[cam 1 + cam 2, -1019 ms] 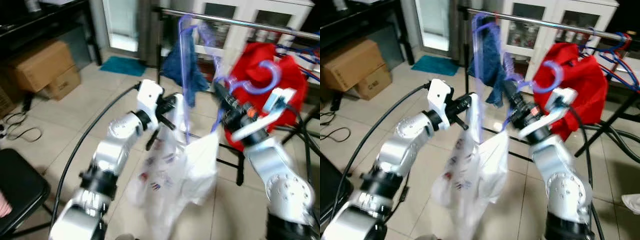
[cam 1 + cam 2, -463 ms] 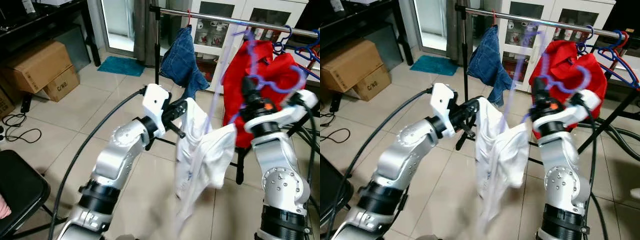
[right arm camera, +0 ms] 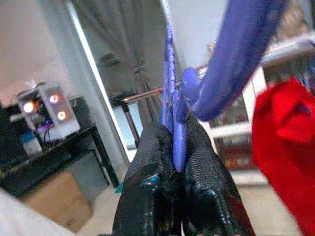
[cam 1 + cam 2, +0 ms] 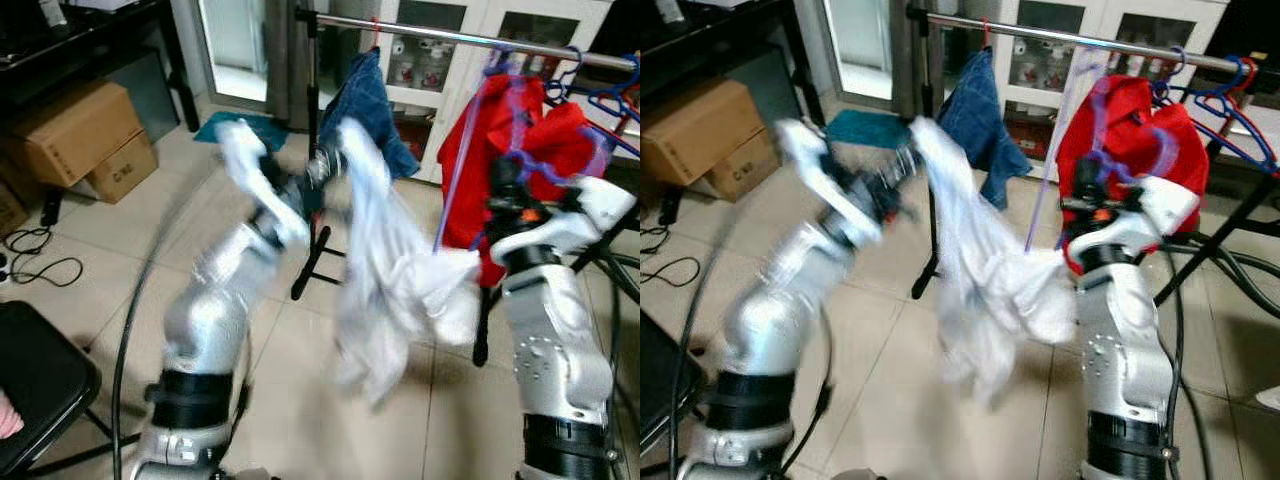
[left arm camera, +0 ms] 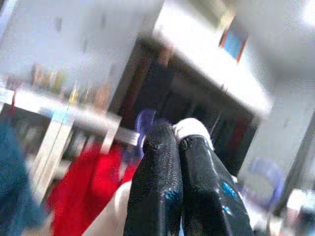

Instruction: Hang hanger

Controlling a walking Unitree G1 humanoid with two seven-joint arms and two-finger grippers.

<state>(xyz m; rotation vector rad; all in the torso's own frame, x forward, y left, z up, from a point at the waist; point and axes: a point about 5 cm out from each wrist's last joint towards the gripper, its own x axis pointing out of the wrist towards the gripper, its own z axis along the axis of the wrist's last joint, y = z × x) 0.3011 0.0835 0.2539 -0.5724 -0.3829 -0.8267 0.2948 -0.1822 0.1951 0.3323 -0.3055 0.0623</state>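
The left gripper is swinging upward, blurred, lifting the white shirt higher, while the right gripper is holding the purple hanger nearly still.

Bright, even indoor light; the left arm and white shirt beside it smear with motion blur, and the left wrist view is soft throughout
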